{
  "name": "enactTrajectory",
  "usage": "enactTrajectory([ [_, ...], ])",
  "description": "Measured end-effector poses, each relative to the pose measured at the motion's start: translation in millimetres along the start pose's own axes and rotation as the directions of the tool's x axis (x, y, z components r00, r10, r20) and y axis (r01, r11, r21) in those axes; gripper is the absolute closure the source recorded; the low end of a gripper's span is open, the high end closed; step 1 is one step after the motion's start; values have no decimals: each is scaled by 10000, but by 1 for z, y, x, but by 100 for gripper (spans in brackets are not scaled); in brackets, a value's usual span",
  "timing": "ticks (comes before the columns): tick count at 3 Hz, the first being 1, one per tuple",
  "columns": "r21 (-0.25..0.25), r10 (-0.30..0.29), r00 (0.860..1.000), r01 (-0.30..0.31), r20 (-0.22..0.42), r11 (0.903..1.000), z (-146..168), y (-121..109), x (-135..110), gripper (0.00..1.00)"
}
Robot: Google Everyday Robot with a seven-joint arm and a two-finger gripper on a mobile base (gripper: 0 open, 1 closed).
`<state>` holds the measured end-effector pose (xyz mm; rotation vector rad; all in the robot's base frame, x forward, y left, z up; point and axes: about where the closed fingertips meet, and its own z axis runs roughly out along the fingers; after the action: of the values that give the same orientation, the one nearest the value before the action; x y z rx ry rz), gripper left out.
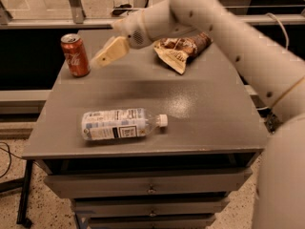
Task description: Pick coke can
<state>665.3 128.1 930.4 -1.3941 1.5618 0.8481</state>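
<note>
1. The coke can (75,55) stands upright on the grey table (200,109), at the far left corner as I see it; its long side runs straight up and down; its silver top faces up; the white writing runs up the red side.
2. The gripper (97,61) is a tan claw hanging above the far left part of the table, just beside the can on the side nearer the table's middle; it slants down with its tip aimed at the can's lower half; I cannot tell if it touches the can; I cannot tell if the claw is apart or together.
3. The big white arm (228,37) comes in from the right side of the table, low in front; it climbs up over the far right part of the table, bends, and stretches leftward along the table's far edge to the claw.
4. A clear plastic bottle (119,124) lies on its side in the near half of the table, its white cap pointing right.
5. A brown snack bag (181,49) lies at the far side of the table, partly under the arm.
6. Grey drawers (147,185) sit under the table top, at the front.
</note>
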Motion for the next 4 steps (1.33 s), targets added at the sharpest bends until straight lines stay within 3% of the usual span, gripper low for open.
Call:
enactTrajectory([
  [1,-204,24,9983,-12,583,9998,50,-15,4,0],
  [3,-405,-36,9939,82,1101,9991,109,-24,13,0],
  [4,-534,384,9878,-307,1507,9981,124,-25,8,17],
])
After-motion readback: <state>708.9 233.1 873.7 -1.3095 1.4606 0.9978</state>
